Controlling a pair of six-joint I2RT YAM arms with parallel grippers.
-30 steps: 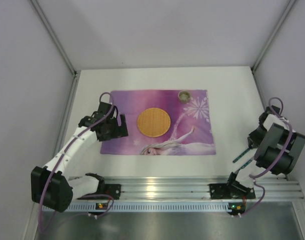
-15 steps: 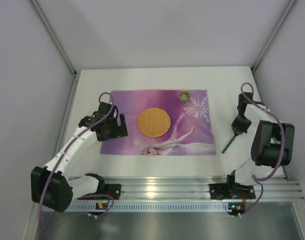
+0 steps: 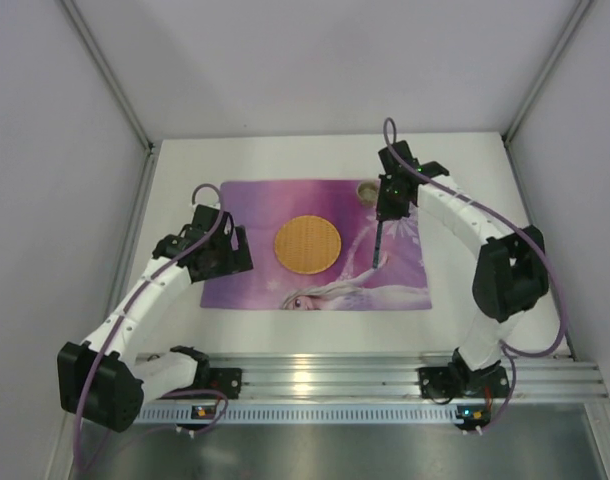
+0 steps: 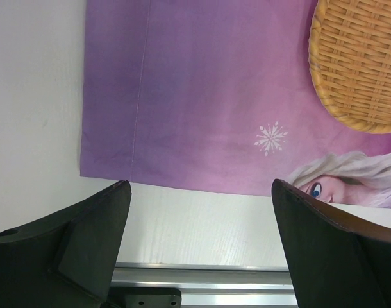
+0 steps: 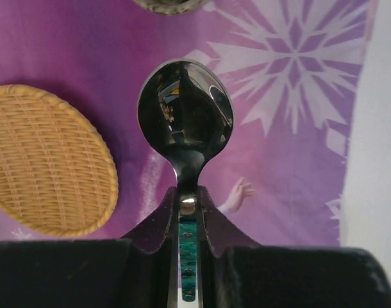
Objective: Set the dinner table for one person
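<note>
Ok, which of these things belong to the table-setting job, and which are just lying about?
Job: dinner table; purple placemat; wicker plate; small round cup; spoon, held by the right gripper over the placemat.
Not in use: left gripper, open and empty; aluminium rail; enclosure walls.

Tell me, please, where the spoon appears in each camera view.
Top external: spoon right of centre, over the placemat.
Left wrist: not in it.
Right wrist: centre, bowl uppermost.
Shared landmark: round wicker mat, left of the spoon; at the left wrist's upper right.
</note>
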